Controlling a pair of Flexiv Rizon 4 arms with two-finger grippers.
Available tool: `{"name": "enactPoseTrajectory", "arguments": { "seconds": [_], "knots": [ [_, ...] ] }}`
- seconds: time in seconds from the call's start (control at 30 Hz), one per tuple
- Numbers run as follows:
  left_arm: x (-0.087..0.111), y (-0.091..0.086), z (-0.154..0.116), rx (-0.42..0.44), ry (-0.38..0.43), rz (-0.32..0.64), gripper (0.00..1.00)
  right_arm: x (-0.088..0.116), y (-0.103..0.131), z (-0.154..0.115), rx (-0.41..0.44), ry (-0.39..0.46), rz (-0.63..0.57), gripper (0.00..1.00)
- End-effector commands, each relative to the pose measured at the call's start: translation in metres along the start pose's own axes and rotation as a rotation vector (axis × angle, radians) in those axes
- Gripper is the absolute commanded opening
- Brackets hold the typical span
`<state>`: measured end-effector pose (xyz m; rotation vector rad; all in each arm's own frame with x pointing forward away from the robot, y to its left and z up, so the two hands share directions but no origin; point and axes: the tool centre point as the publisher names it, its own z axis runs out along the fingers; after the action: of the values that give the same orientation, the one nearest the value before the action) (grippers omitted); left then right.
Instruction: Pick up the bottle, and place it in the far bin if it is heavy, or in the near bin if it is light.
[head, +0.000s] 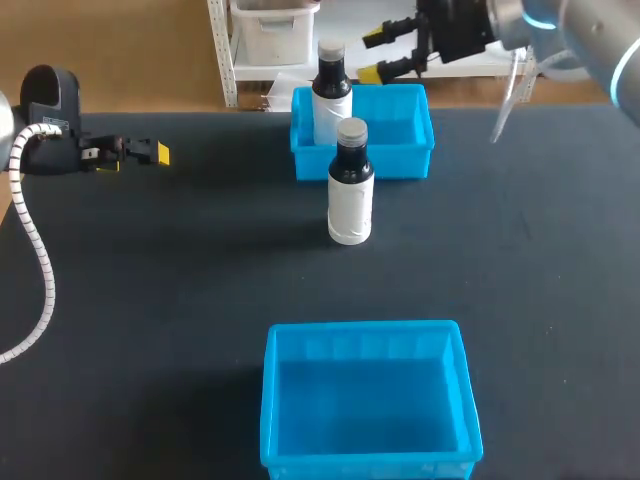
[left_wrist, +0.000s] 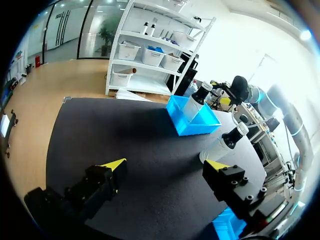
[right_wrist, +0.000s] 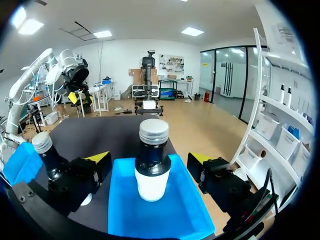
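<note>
bottle (head: 350, 185) upright on the table (head: 150, 300), just in front of the far bin (head: 415, 150), ungripped. second bottle (head: 331, 90) already standing inside that bin's left end: seemingly one sorted, this one yet to lift, judge and place. near bin (head: 370, 465) well apart at the front. right gripper (head: 372, 56) above the far bin's back edge, jaws apart, holding nothing. left gripper (head: 152, 153) far left, jaws likewise apart. only obstacle: the binned bottle close behind.

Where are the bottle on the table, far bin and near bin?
bottle on the table (head: 350, 205), head view, white label.
far bin (head: 400, 162), head view, front wall.
near bin (head: 370, 462), head view, front wall.
</note>
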<state>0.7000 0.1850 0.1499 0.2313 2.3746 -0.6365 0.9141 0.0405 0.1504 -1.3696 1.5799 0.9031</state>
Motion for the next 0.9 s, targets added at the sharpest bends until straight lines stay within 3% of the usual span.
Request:
{"name": "enactPoseTrajectory", "arguments": {
  "seconds": [0.03,0.5,0.9],
  "knots": [
    [0.000,0.000,0.000,0.000,0.000,0.000,1.00,0.004,0.001,-0.019,-0.376,-0.013,-0.006,1.00],
    [0.000,0.000,0.000,0.000,0.000,0.000,1.00,0.002,0.049,-0.058,-0.260,-0.022,-0.036,1.00],
    [0.000,0.000,0.000,0.000,0.000,0.000,1.00,0.010,0.090,-0.056,-0.157,-0.002,-0.043,1.00]
  ]
}}
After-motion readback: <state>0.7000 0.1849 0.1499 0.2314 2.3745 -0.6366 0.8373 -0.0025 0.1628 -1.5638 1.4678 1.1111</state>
